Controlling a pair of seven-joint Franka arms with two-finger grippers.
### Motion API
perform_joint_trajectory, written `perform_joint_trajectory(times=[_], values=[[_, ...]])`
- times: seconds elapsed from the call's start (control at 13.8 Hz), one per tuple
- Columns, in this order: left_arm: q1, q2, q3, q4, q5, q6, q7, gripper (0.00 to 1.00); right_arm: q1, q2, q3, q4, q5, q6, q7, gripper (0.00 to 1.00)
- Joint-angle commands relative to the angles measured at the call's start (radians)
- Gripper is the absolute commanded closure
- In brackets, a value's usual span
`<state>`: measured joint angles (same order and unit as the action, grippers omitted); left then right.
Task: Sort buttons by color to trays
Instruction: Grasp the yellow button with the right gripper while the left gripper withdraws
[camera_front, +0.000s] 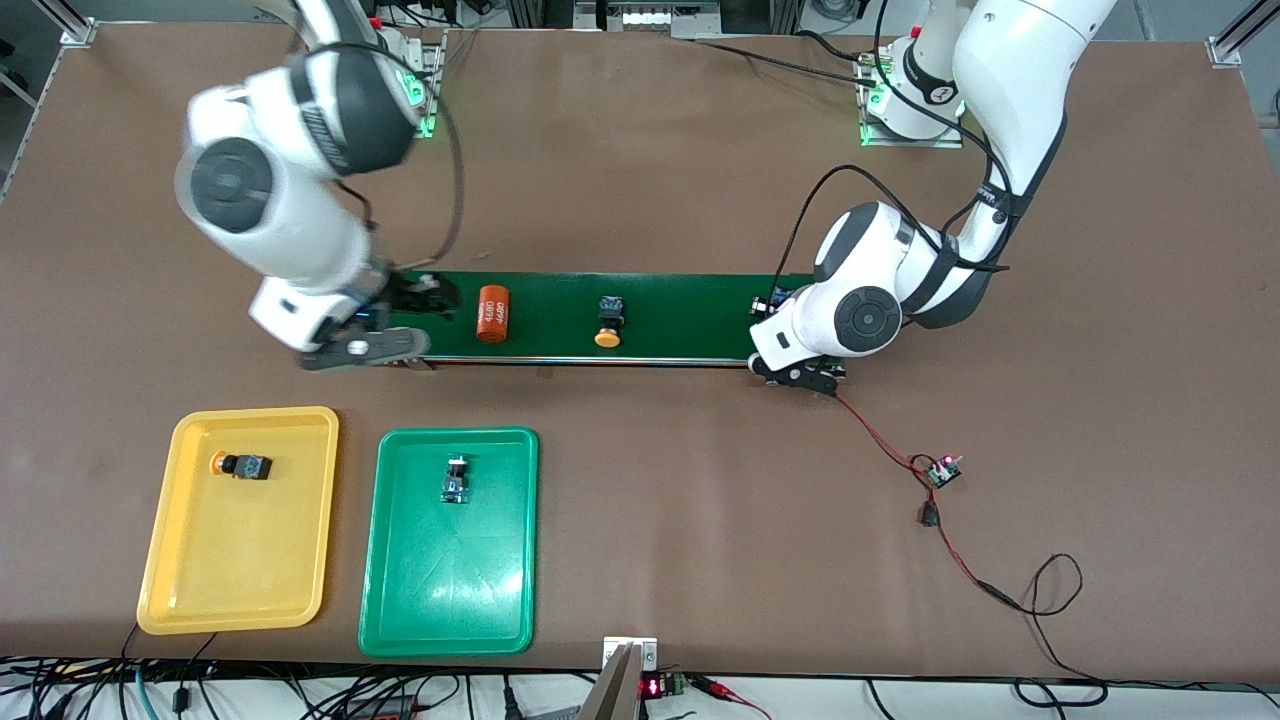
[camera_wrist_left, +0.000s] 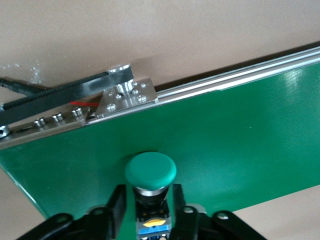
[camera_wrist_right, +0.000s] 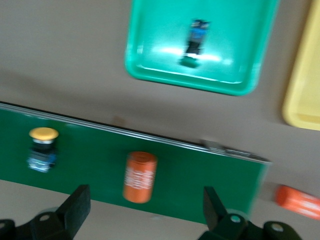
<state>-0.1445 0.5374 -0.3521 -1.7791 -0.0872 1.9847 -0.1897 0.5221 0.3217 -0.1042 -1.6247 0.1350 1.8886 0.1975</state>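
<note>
Buttons are four here, two with yellow-orange caps and two with green caps, and the trays are two, lying side by side on the counter (camera_front: 640, 520) nearest to the front camera. The yellow tray (camera_front: 240, 560), toward the right arm's end, holds one yellow-orange button (camera_front: 240, 465) lying on its side. The green tray (camera_front: 450, 580) beside it holds one green button (camera_front: 456, 478). Farther from the camera lies the dark-green conveyor belt (camera_front: 680, 310). On its middle rests the second yellow-orange button (camera_front: 609, 321), and beside it, toward the right arm's end, one orange cylinder (camera_front: 493, 312); another orange cylinder (camera_wrist_right: 298, 202) lies on the counter just off the belt's end. The second green button (camera_wrist_left: 150, 172) is on the belt at the left arm's end, between the fingers of the left claw (camera_wrist_left: 148, 210), which are close on both sides of its body; I cannot tell if they press it. The left arm is bent low over this end. The right claw (camera_wrist_right: 145, 207) hangs spread wide over the belt above the cylinder, grasping nothing.
</note>
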Motion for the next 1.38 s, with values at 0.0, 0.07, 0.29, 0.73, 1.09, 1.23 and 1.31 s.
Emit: perform_joint_trajectory(times=[0.0, 0.07, 0.29, 0.73, 1.09, 1.23, 1.31], values=[[-0.012, -0.083, 0.025, 0.004, -0.025, -0.009, 0.006, 0.00, 0.013, 0.092, -0.009, 0.042, 0.179, 0.015, 0.016, 0.00], [-0.009, -0.120, 0.042, 0.010, -0.025, -0.010, 0.006, 0.00, 0.022, 0.126, -0.008, 0.055, 0.190, 0.027, 0.013, 0.00], [0.005, -0.241, 0.108, 0.024, -0.026, -0.023, 0.009, 0.00, 0.090, 0.204, -0.011, 0.077, 0.097, 0.101, 0.037, 0.00], [0.107, -0.439, 0.260, 0.029, 0.057, -0.165, 0.013, 0.00, 0.191, 0.247, -0.009, 0.078, 0.046, 0.141, 0.353, 0.00], [0.149, -0.491, 0.297, 0.130, 0.152, -0.314, 0.127, 0.00, 0.222, 0.247, -0.009, 0.026, 0.034, 0.149, 0.358, 0.00], [0.155, -0.488, 0.327, 0.118, 0.071, -0.234, 0.133, 0.00, 0.255, 0.246, -0.012, -0.019, 0.032, 0.193, 0.358, 0.00], [0.157, -0.496, 0.356, 0.119, 0.069, -0.224, 0.137, 0.00, 0.257, 0.243, -0.014, -0.042, 0.032, 0.213, 0.358, 0.00]])
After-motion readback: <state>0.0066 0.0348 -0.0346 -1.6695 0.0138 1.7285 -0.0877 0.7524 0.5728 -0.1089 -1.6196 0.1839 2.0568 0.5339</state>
